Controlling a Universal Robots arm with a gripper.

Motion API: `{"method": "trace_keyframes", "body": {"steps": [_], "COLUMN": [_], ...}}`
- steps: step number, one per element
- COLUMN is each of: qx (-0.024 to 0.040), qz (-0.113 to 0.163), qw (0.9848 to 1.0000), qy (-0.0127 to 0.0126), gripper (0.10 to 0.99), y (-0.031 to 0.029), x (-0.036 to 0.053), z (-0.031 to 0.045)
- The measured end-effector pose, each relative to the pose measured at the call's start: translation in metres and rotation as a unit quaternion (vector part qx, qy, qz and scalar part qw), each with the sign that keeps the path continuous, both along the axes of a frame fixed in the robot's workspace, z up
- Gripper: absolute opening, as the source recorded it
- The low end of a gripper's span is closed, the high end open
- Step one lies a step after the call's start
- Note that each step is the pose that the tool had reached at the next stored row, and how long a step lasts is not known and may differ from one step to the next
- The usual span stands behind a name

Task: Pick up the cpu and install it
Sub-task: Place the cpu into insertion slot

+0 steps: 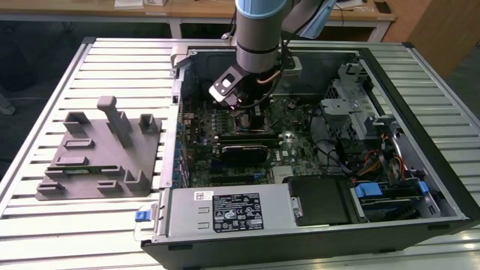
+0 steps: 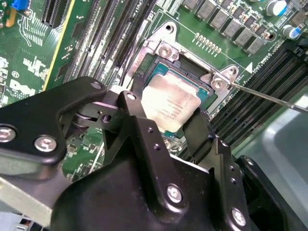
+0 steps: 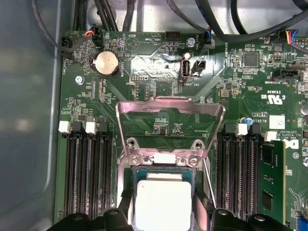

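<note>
An open computer case (image 1: 442, 180) lies on a slatted table (image 1: 67, 230), with the arm (image 1: 259, 28) reaching down to its motherboard (image 3: 144, 72). The 2 jaws of the gripper (image 2: 166, 118) are open on either side of the cpu (image 2: 171, 101), which sits at the open socket (image 2: 190, 65) beside the raised load plate (image 3: 171, 113).

A slatted metal table (image 1: 82, 230) carries an open computer case (image 1: 315, 247), with a grey plastic fixture tray (image 1: 98, 163) just beside it on the exterior view's left, its posts upright. Inside the case lies a green motherboard (image 1: 300, 149) — a silver power supply (image 1: 225, 211) along the near edge, a metal drive cage (image 1: 352, 90) toward the exterior view's right. In the first wrist view the board shows a coin cell battery (image 3: 106, 63), black memory slots (image 3: 89, 168) and one seated memory module (image 3: 272, 178)
</note>
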State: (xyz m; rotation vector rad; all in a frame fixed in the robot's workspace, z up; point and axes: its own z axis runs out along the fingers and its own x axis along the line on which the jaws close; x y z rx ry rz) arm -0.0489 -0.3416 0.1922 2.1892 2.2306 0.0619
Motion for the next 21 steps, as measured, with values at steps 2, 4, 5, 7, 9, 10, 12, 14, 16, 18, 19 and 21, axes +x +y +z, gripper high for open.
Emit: {"method": "trace_keyframes", "body": {"steps": [2,4,5,7,9,10,12,14,16,18,19,21], "qx": [0.0,0.0,0.0,0.0001,0.0002,0.0001,0.0001,0.0001,0.0,-0.0001,-0.0001,0.0], "qz": [0.0,0.0,0.0,0.0,0.0,0.0,0.0,0.0,0.0,0.0,0.0,0.0], "qw": [1.0,1.0,1.0,1.0,1.0,1.0,1.0,1.0,1.0,1.0,1.0,1.0], "qy": [0.0,0.0,0.0,-0.0001,-0.0001,0.0,0.0,0.0,0.0,0.0001,0.0001,0.0], "gripper": [0.608,0.608,0.608,0.608,0.608,0.608,0.608,0.592,0.471,0.412,0.353,0.298], "y": [0.0,0.0,0.0,0.0001,0.0001,0.0,0.0,0.0,0.0,0.0,0.0,0.0], "x": [0.0,0.0,0.0,0.0,0.0,0.0,0.0,0.0,0.0,0.0,0.0,0.0], "z": [0.0027,0.0047,0.0054,0.0059,0.006,0.0061,0.0062,0.0063,0.0064,0.0066,0.0066,0.0066]}}
